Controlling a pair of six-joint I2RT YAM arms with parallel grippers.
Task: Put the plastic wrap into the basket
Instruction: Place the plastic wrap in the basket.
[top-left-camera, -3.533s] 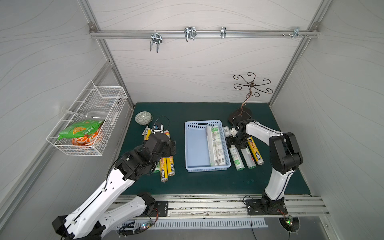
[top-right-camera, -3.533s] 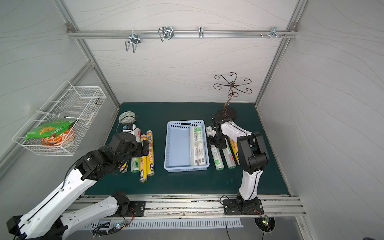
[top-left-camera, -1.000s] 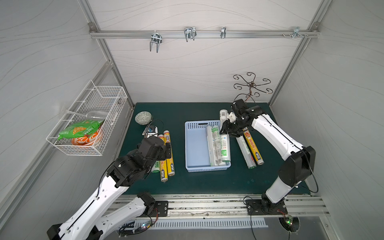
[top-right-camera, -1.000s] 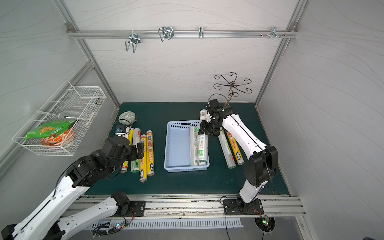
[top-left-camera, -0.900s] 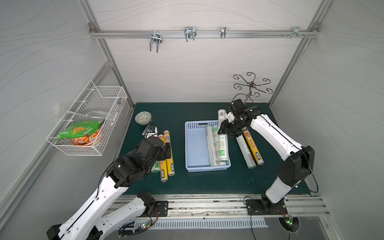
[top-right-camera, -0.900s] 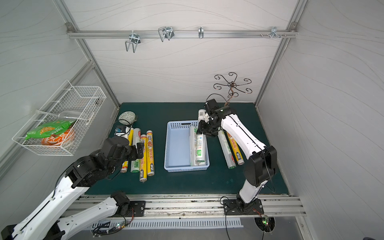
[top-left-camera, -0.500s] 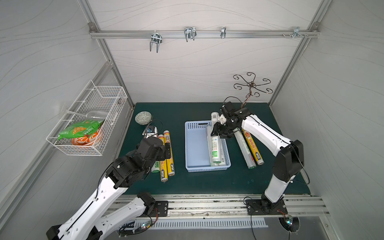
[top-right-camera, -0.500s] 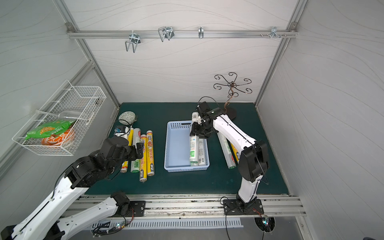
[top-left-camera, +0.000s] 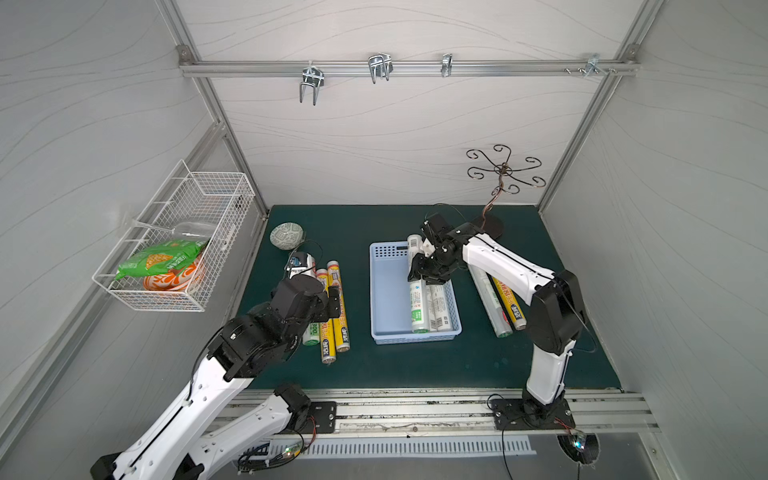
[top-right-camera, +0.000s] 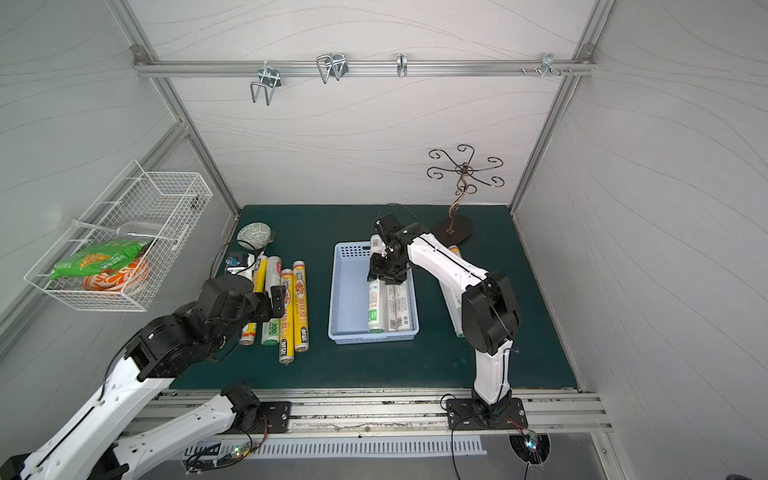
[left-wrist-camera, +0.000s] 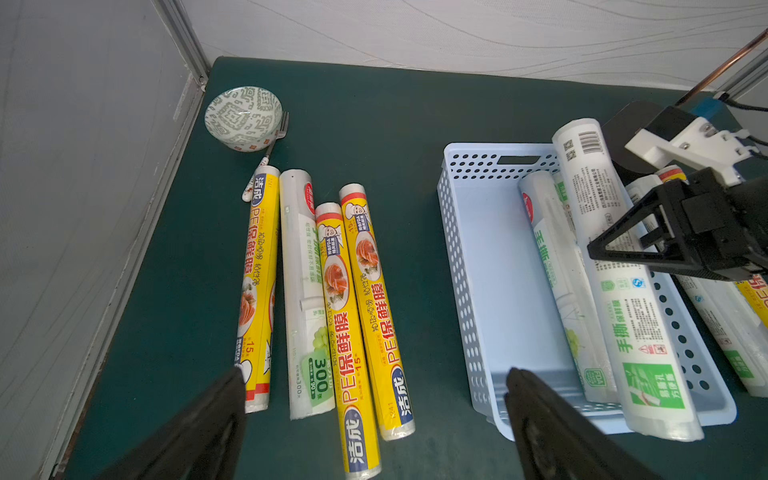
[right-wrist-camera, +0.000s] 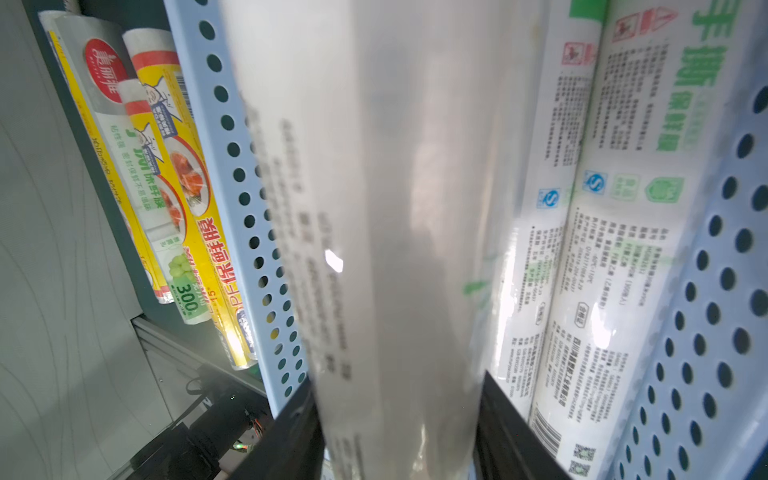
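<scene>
The right gripper (top-left-camera: 428, 272), clamped on a white roll (top-left-camera: 417, 303), has carried it over the basket (top-left-camera: 376, 291); release comes next. The left gripper (left-wrist-camera: 376, 374) gapes empty.

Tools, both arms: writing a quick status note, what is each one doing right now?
Left tool: open, holding nothing.
Right tool: closed on a white plastic wrap roll over the basket.

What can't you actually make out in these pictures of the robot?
Held roll, right wrist view: print blurred, too near the lens.
Right end effector, both top views: fingertips hidden by its own body.
Rolls right of the basket, in a top view: mostly covered by the right arm.
Left end effector, left wrist view: cut off by the edge beyond its fingers.
</scene>
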